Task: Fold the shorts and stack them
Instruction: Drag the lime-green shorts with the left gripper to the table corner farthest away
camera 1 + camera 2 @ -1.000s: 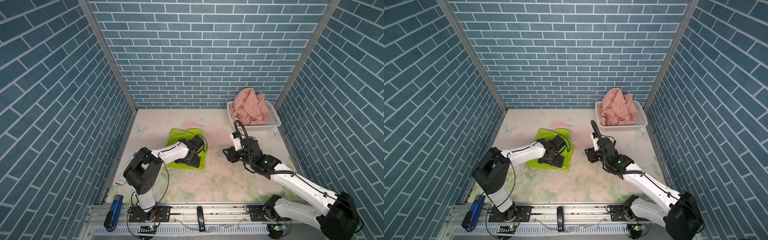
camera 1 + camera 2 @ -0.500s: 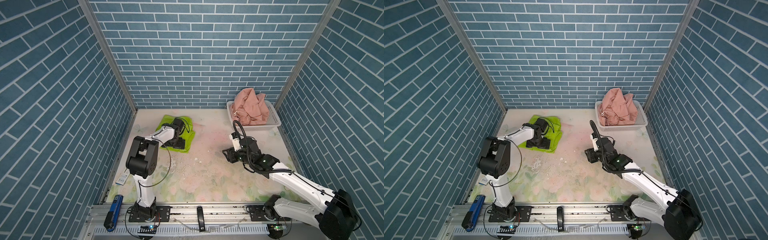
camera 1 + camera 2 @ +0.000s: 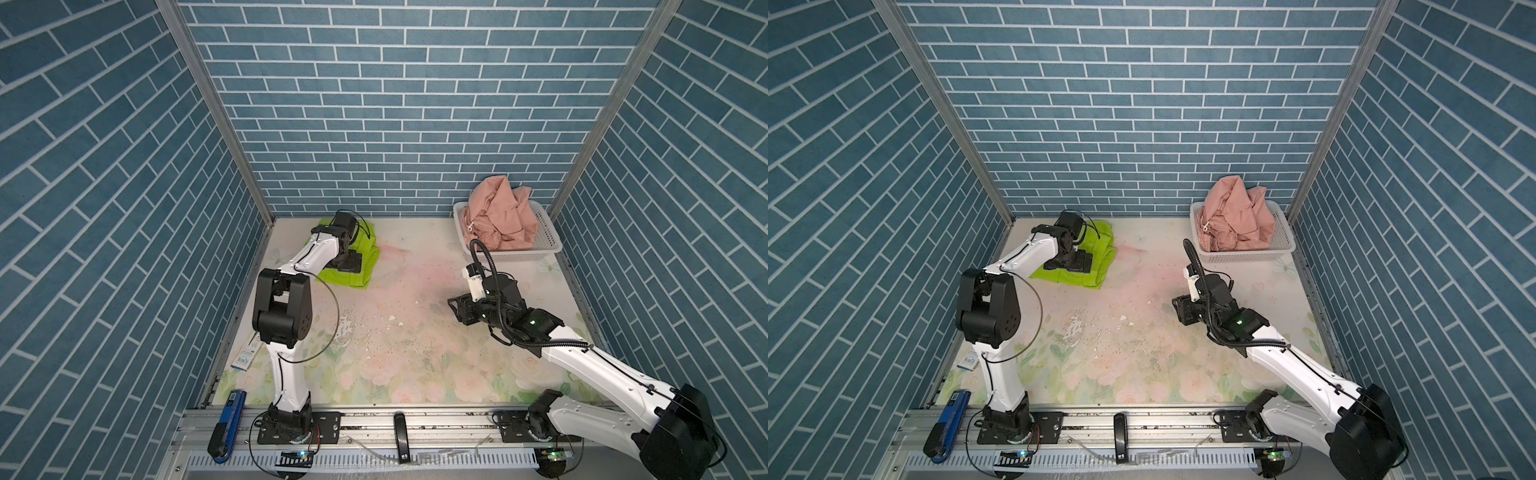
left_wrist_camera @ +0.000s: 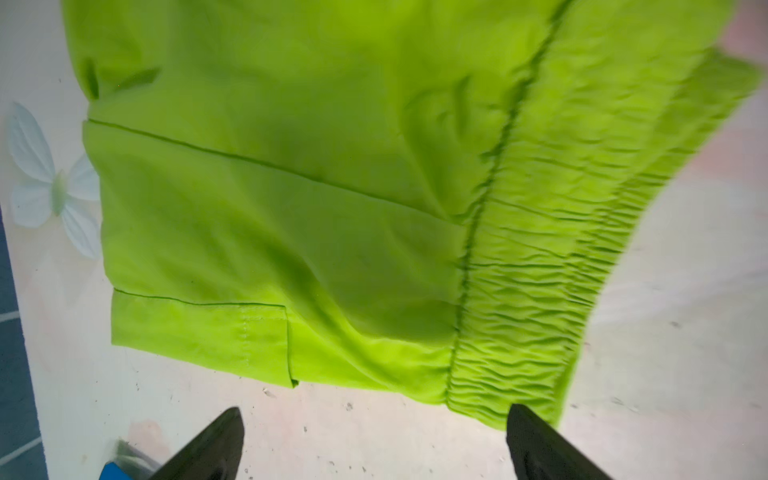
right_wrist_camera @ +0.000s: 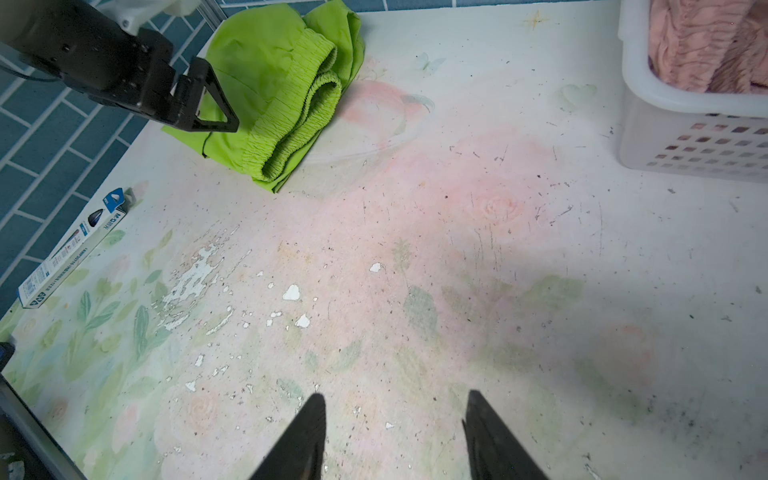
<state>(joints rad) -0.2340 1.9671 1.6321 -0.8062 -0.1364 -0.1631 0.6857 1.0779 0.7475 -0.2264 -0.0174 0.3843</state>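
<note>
My left gripper [image 4: 374, 444], wide open and empty, hangs just over the folded green shorts [image 5: 270, 70] in the far-left corner of the worktop [image 3: 415, 332] and could snag them undone as it lifts, while my right gripper [image 5: 395, 432] hovers half-open and empty, with the pink shorts [image 3: 505, 216] heaped in the basket [image 3: 544, 245].

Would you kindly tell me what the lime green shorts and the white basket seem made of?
Lime green shorts: thin fabric, probably synthetic, matte; it creases and gathers at the waistband. White perforated basket: moulded plastic, smooth, slightly glossy; rigid rim, gridded holes.
</note>
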